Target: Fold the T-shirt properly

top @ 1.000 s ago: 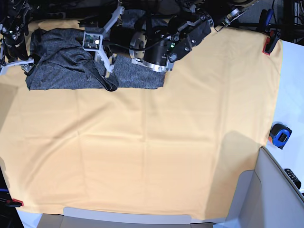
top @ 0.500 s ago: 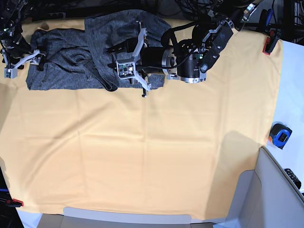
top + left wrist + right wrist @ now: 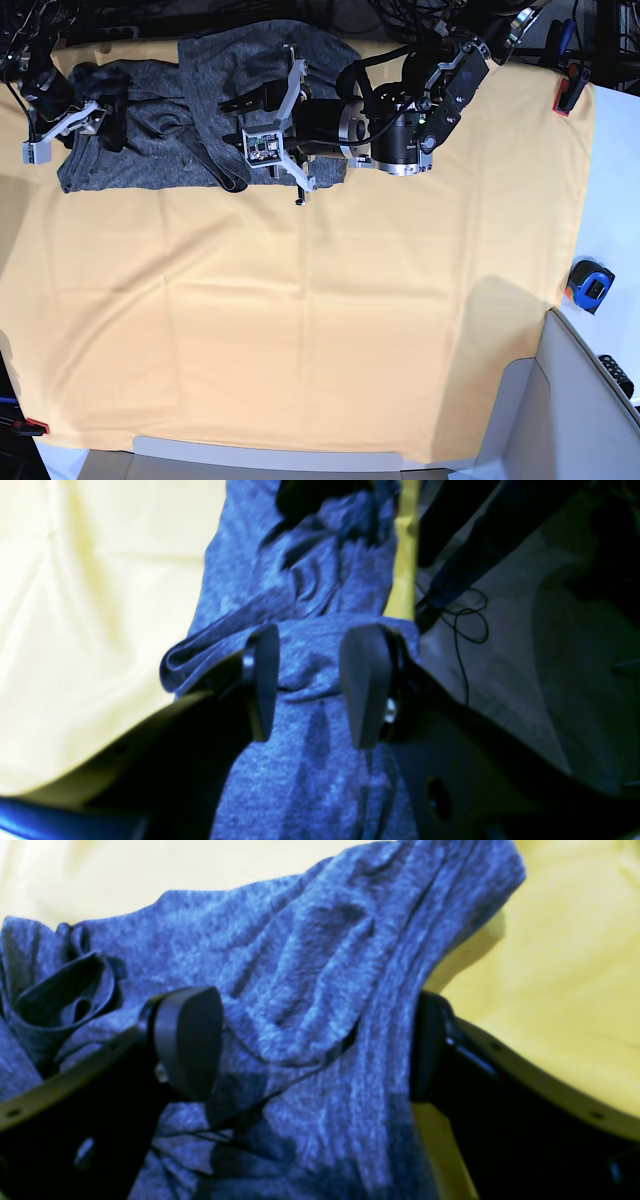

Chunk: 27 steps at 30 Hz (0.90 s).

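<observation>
The dark-grey T-shirt lies bunched at the far left of the yellow-orange table cloth, with one flap spread toward the back edge. My left gripper reaches in from the right over the shirt's right part. In its wrist view the left gripper is open, and the T-shirt lies under the gap with a folded hem just past the fingertips. My right gripper hovers at the shirt's left end. The right gripper is wide open, and a raised fold of the T-shirt sits between its fingers.
A blue-and-orange tape measure lies on the white surface to the right. Red clamps pin the cloth at the far right and near left corners. A grey bin stands at the near right.
The left arm swung right and toward me, uncovering the shirt's back flap, then held still. The right gripper shifted right onto the shirt's left end.
</observation>
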### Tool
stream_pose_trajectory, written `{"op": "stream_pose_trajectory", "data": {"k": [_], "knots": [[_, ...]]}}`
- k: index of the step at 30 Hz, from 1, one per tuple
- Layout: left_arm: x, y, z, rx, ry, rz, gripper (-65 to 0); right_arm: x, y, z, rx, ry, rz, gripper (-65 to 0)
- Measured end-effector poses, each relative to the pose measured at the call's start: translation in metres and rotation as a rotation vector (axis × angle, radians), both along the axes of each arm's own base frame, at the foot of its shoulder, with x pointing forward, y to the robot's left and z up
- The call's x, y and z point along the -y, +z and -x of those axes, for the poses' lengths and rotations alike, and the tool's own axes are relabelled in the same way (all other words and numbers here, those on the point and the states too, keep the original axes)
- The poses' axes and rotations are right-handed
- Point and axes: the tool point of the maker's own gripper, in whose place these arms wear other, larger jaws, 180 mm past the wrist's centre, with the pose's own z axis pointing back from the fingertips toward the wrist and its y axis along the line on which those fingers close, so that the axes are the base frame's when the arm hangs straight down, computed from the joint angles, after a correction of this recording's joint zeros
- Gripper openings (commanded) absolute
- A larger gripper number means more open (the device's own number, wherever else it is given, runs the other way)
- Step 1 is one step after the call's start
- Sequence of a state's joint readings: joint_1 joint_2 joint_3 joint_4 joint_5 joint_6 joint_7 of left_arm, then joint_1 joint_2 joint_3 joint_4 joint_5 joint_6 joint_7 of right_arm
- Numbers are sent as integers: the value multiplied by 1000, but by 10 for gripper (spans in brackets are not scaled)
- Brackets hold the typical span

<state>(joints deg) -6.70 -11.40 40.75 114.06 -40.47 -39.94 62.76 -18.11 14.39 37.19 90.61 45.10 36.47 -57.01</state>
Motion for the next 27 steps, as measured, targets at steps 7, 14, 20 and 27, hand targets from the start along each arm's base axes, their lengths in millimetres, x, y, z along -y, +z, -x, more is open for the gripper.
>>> {"op": "stream_pose_trajectory", "data": {"k": [7, 14, 20, 27], "knots": [[-1, -1, -1, 4, 2, -6, -423, -8, -1, 3, -8, 11, -41, -146], [-8, 0, -11, 8, 37, -5, -446, -26, -9, 4, -35, 46, -70, -572], [-50, -8, -40, -32, 235, -6, -497, -41, -5, -4, -56, 124, -14, -638], [-135, -37, -57, -80, 470, -112, -499, -139, 45, -18, 73, 455, 32, -650]]}}
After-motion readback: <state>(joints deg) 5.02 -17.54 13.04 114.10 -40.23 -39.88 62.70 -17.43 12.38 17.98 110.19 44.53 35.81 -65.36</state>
